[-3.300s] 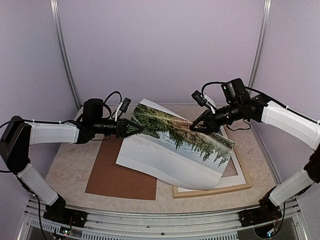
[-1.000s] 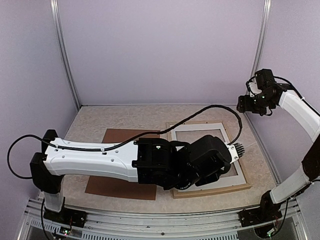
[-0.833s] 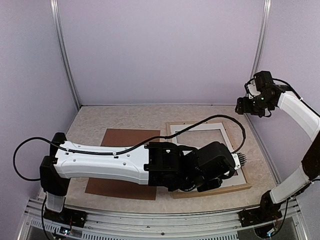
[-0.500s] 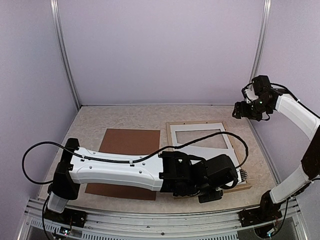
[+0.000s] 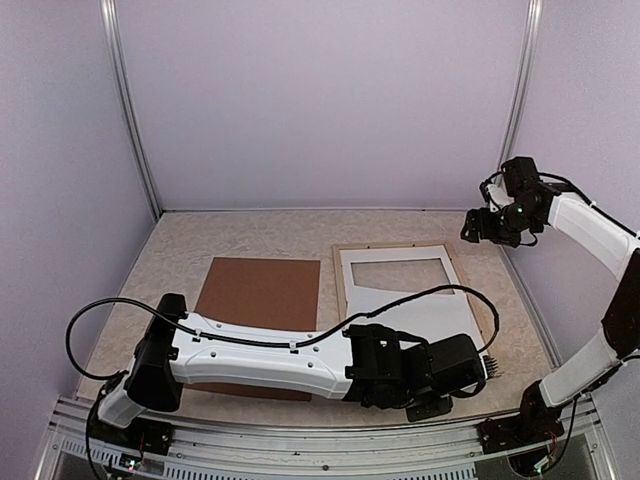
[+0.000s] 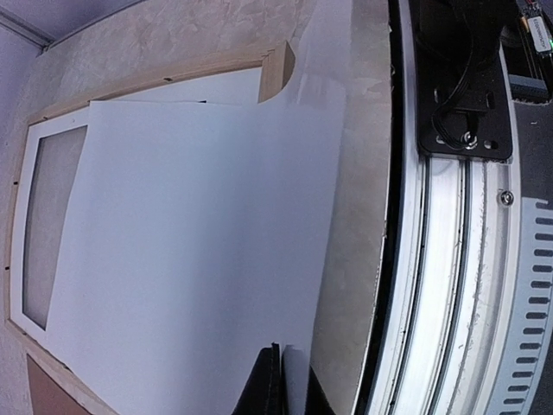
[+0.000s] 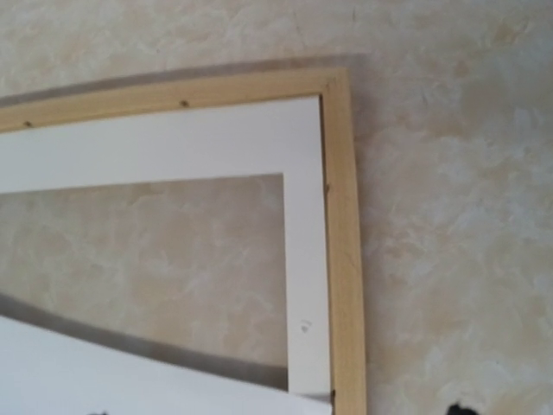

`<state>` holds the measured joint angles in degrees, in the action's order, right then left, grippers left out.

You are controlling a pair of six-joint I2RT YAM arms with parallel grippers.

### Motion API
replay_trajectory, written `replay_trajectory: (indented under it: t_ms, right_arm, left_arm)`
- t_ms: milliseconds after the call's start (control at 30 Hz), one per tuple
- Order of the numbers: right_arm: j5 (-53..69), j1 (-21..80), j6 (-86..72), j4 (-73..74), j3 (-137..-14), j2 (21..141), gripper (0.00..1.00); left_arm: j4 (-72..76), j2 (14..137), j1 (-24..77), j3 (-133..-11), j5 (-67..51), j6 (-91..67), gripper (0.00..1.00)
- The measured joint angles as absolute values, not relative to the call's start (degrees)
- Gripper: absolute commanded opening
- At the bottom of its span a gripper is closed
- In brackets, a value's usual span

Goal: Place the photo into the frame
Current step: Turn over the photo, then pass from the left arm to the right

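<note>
The photo (image 5: 410,310) lay white side up over the near half of the frame (image 5: 395,246), a bit crooked and sticking out past the frame's near edge. The left gripper (image 5: 484,368), at the middle of the frame's near side, seemed clenched on that edge, with the photo stretching away toward the frame's far end. The right gripper (image 5: 470,226) hung open and empty above the frame's far right corner.

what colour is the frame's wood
Pale natural tan; the frame shows best in the right wrist view.
</note>
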<state>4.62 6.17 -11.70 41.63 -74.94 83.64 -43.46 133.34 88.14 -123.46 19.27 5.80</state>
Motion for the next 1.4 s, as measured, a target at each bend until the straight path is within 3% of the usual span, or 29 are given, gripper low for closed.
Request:
replay_trajectory:
  t_ms: [100, 400, 800, 967, 1167, 1400]
  right_arm:
    - [5.21, 6.17, -11.79, 41.08, -72.84, 83.64, 0.82]
    - [8.34, 6.28, -13.34, 38.68, -62.94, 83.48, 0.76]
    - [12.21, 6.74, -15.55, 35.59, -52.53, 79.24, 0.58]
    - [13.32, 6.74, -16.45, 35.2, -49.39, 77.67, 0.58]
    - [13.96, 6.74, -18.17, 34.5, -48.95, 76.29, 0.7]
    - [14.87, 6.74, -19.62, 34.13, -50.04, 76.2, 0.7]
  left_arm:
    - [-43.94, 133.58, 87.99, -123.46, 19.29, 4.4, 0.15]
    - [-43.05, 132.68, 87.05, -118.1, 13.87, 3.16, 0.24]
    - [-42.24, 128.42, 86.65, -107.42, 11.99, 2.37, 0.05]
    - [-39.33, 124.86, 85.84, -102.78, 13.17, -1.17, 0.0]
    - [-33.93, 118.96, 84.09, -94.94, 16.73, -6.04, 0.0]
    - [-28.01, 113.12, 84.01, -89.27, 22.52, -9.78, 0.0]
